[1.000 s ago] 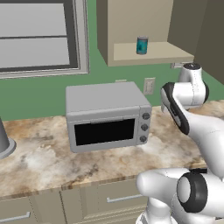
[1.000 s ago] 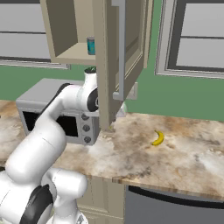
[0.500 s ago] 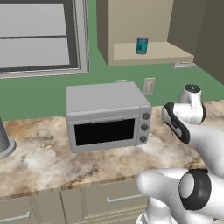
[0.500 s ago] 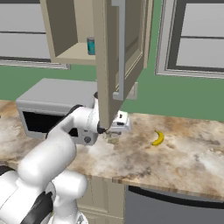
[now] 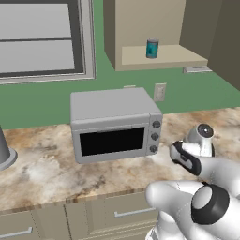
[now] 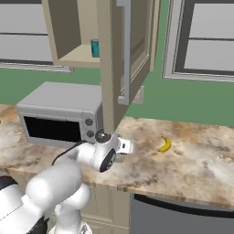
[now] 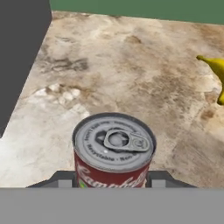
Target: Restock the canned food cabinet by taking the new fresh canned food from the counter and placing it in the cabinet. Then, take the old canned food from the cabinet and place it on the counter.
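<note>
The old canned food [image 7: 113, 151], a red-labelled can with a silvery pull-tab lid, stands upright between my fingertips; my gripper [image 7: 113, 179] is shut on it, low over the counter [image 7: 131, 74]. In the right base view my gripper [image 6: 125, 146] hangs just right of the toaster oven, close above the counter [image 6: 196, 160]. The new fresh canned food [image 5: 152, 48], a teal can, stands on the pale shelf of the open cabinet [image 5: 140, 23]; the same can [image 6: 94, 47] also shows from the right. The held can's base is hidden.
A grey toaster oven [image 5: 115, 124] stands on the counter to the left of my hand. A banana [image 6: 165, 144] lies to the right of the gripper. The open cabinet door [image 6: 119, 55] hangs above my arm. Drawers with metal handles [image 5: 129, 213] run below the counter edge.
My arm has come down from beside the cabinet to just above the counter, right of the toaster oven. The teal can has stayed on the shelf.
</note>
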Controlling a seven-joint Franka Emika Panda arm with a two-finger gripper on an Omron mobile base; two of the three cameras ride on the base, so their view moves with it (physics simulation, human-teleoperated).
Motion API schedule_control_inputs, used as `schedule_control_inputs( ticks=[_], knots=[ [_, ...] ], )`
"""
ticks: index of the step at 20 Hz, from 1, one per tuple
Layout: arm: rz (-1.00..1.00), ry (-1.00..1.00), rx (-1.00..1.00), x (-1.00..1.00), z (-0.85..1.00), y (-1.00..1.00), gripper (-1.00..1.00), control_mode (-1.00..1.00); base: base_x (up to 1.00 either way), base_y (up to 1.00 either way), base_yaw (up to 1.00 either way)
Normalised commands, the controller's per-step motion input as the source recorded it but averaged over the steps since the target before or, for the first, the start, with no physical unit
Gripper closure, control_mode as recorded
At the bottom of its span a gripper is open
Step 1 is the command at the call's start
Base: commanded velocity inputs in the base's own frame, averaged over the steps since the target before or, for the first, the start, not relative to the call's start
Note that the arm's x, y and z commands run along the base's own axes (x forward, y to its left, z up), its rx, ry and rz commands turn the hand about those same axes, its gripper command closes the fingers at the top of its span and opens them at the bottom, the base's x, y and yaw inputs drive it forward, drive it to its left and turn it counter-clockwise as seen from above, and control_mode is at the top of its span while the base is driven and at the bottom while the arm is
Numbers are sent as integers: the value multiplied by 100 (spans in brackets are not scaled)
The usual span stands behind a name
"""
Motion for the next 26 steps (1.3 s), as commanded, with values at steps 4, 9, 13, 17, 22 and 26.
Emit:
schedule_control_inputs(
  ticks=[4, 9, 13, 17, 22, 26],
  knots=[
    [0, -13, 0, 21, -52, -2, 100, -100, 0, 0, 0],
    [0, -3, 0, 5, -22, -2, -100, -100, 0, 0, 0],
    [0, 0, 1, -9, 54, 4, -100, -100, 0, 0, 0],
    [0, 0, 0, -22, 98, 5, -100, -100, 0, 0, 0],
    [0, 0, 0, -73, 100, 18, -100, -100, 0, 0, 0],
    [0, 0, 0, -100, 100, 32, -100, -100, 0, 0, 0]
  ],
)
